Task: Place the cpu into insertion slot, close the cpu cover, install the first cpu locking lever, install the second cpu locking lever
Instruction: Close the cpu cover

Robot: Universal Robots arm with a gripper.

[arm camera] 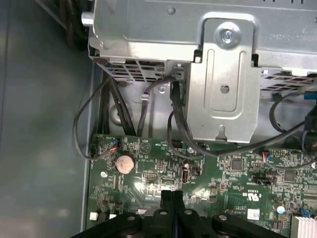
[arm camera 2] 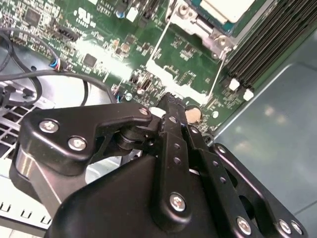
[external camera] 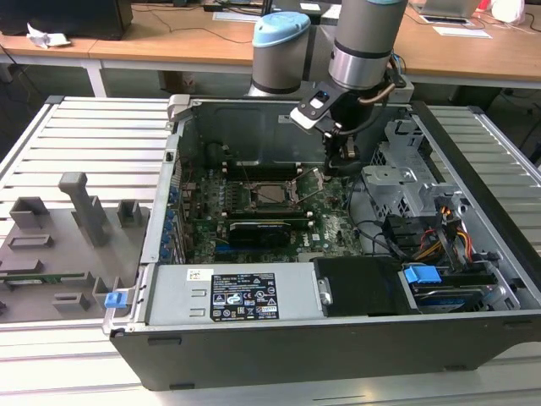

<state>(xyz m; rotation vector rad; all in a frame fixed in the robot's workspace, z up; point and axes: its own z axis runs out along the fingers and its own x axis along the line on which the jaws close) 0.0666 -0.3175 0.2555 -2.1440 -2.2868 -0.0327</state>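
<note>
A ribbed metal surface (external camera: 84,127) carries the open computer case (external camera: 254,355). The cpu (arm camera 2: 228,7) lies in the insertion slot (external camera: 250,194), with the cpu cover (arm camera 2: 190,17) open. Two wire levers (arm camera 2: 157,47) angle away from the slot. My gripper (arm camera 2: 171,104) hovers near the slot, pressed together and empty.

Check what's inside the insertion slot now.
The cpu sits in it. In the second wrist view its pale metal top and green edge lie uncovered. Whatever lies beneath the cpu is covered.
</note>
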